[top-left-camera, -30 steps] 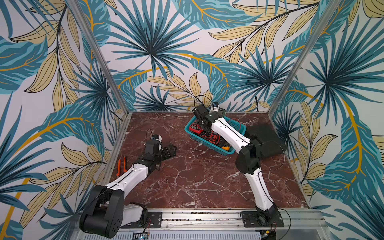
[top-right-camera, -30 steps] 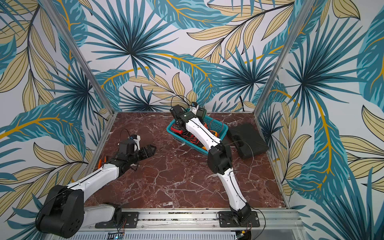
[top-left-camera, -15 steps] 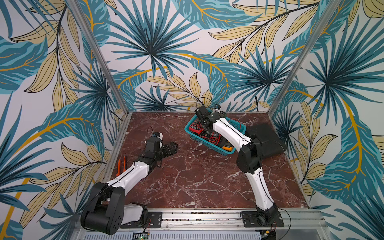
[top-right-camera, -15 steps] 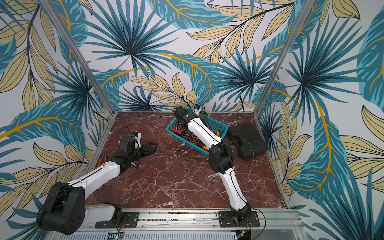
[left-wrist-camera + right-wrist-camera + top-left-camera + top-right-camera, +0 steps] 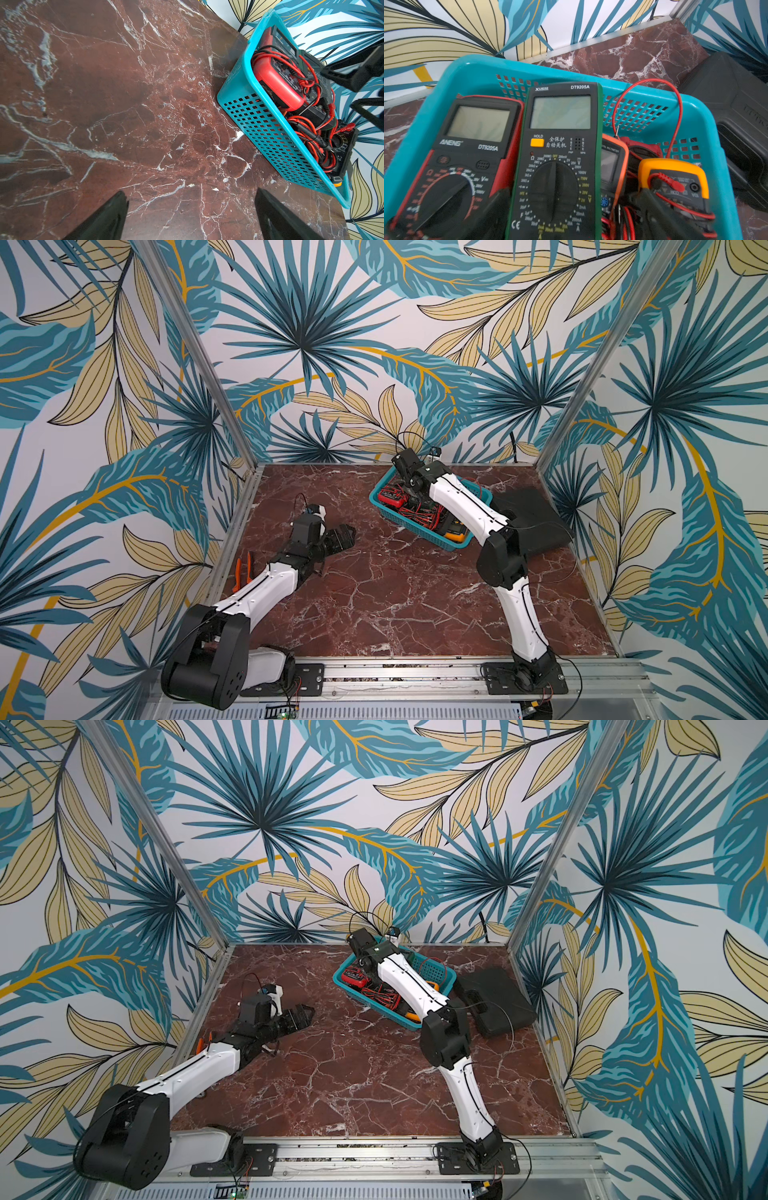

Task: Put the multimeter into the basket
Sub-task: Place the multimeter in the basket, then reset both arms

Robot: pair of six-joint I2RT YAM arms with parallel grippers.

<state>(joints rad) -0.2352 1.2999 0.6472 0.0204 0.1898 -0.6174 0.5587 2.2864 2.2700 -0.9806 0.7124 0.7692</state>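
Note:
The teal basket (image 5: 399, 522) (image 5: 360, 1002) (image 5: 270, 133) (image 5: 467, 68) stands at the back of the marble table and holds several meters tangled in red leads. My right gripper (image 5: 573, 195) (image 5: 409, 485) hangs over it, open. A green-edged black multimeter (image 5: 560, 145) lies flat between its fingers, with a gap on one side. Beside it lie a red multimeter (image 5: 467, 145) (image 5: 390, 495) (image 5: 276, 83) and an orange-yellow one (image 5: 675, 176) (image 5: 455, 533). My left gripper (image 5: 343, 533) (image 5: 303, 1013) (image 5: 191, 194) is open over bare marble, left of the basket, holding nothing.
A black case (image 5: 532, 518) (image 5: 494, 998) (image 5: 737, 124) lies just right of the basket by the right wall. An orange-handled tool (image 5: 243, 572) lies on the table's left edge beside my left arm. A red lead (image 5: 675, 116) loops over the basket rim.
My right gripper's jaws have spread wider over the basket, with the wrist staying nearly in place. The left arm has barely shifted.

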